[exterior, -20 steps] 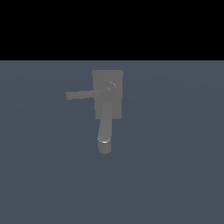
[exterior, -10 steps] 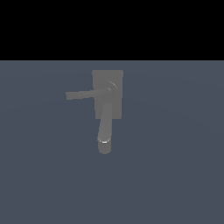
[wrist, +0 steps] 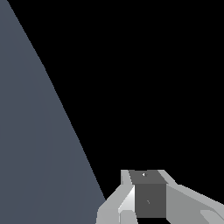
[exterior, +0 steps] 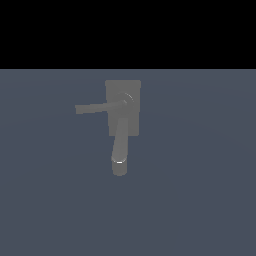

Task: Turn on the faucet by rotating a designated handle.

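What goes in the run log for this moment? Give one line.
faucet: untouched | handle: toward exterior view's left | hand: away from faucet, state unclear

1. You have one faucet [exterior: 123, 107] in the exterior view, a single grey fixture.
2. On it you can count one flat base plate [exterior: 134, 87], one round hub [exterior: 126, 99], one thick spout [exterior: 120, 147] and one thin handle [exterior: 92, 108].
3. You have one gripper [wrist: 146, 199], seen only in the wrist view; two jaws can be counted there.
4. There is one flat blue-grey surface [exterior: 200, 175] under it all.
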You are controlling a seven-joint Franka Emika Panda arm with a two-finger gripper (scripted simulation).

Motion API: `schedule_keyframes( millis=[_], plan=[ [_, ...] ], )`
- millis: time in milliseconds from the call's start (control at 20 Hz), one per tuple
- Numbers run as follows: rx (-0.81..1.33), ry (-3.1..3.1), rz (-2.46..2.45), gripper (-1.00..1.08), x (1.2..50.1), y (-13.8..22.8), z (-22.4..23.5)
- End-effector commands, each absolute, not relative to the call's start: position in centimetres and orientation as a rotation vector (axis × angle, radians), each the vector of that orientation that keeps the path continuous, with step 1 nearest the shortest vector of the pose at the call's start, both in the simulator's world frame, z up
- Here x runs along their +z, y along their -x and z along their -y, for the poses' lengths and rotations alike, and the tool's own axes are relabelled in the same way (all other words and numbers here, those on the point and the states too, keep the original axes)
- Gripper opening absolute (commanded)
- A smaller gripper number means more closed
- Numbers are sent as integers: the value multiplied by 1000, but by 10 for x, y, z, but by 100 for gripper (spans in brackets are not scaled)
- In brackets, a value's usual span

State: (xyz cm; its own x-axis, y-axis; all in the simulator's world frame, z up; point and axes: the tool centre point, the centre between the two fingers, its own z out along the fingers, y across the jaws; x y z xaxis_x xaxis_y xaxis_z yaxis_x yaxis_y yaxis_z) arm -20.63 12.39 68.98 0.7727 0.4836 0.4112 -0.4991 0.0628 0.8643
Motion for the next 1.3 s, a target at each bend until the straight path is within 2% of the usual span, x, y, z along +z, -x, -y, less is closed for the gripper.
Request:
schedule_keyframes(
  millis=[0, 600, 950, 1250],
  plan=[
    [747, -1209, -31, -100, 689, 197, -145],
    [702, -766, -306, -100, 636, 136, -242],
    [632, -548, -506, -100, 570, 91, -282],
    [548, -388, -696, -100, 495, 51, -298]
  ],
)
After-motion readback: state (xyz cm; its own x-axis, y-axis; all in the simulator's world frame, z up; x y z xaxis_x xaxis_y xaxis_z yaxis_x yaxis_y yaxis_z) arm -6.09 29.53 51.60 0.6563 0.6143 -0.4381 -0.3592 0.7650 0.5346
